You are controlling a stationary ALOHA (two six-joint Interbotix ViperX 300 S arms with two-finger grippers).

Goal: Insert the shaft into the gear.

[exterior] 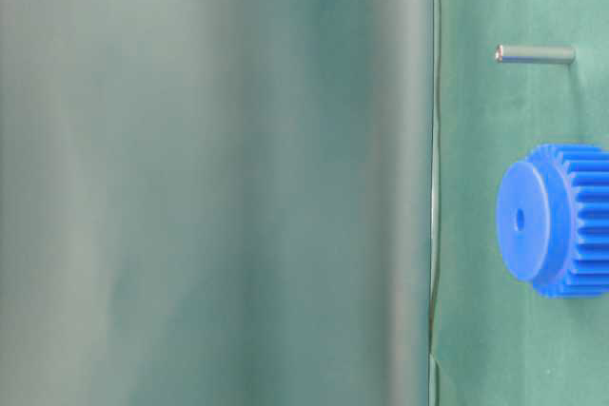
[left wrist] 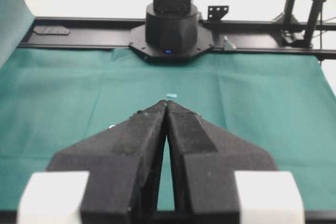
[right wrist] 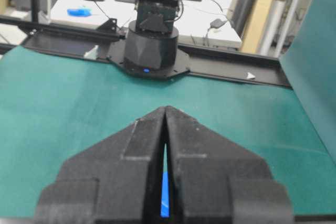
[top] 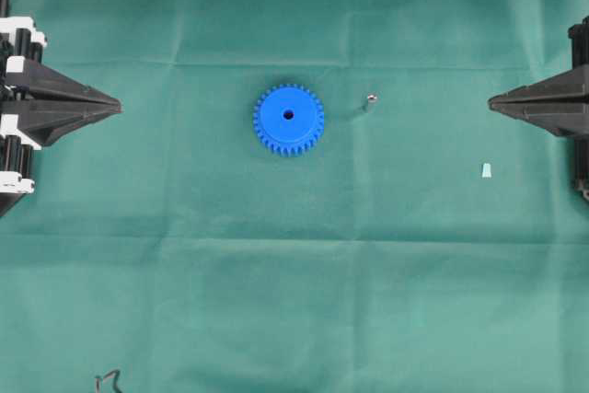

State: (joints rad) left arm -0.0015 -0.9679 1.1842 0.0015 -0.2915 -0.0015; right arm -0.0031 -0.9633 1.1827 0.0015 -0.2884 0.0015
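Overhead exterior view puts the round bright blue plastic toothed gear [top: 288, 119] flat on the green cloth-covered table [top: 276, 301], its small centre hole facing up. Everything else is placed from this gear. To the right of the gear, near but apart from it, the thin silvery-grey metal shaft [top: 369, 100] stands on end on the cloth. Farther right of the gear and a little nearer the lower edge lies a small pale blue-white wedge-shaped piece [top: 484, 170]. Well to the left of the gear, the left gripper [top: 118, 106] points toward it with its black fingers pressed together, holding nothing. Well to the right of the gear, the right gripper [top: 491, 104] mirrors it, tips also together and empty. From the table-level exterior view, the shaft stands upright beside the gear without touching it.
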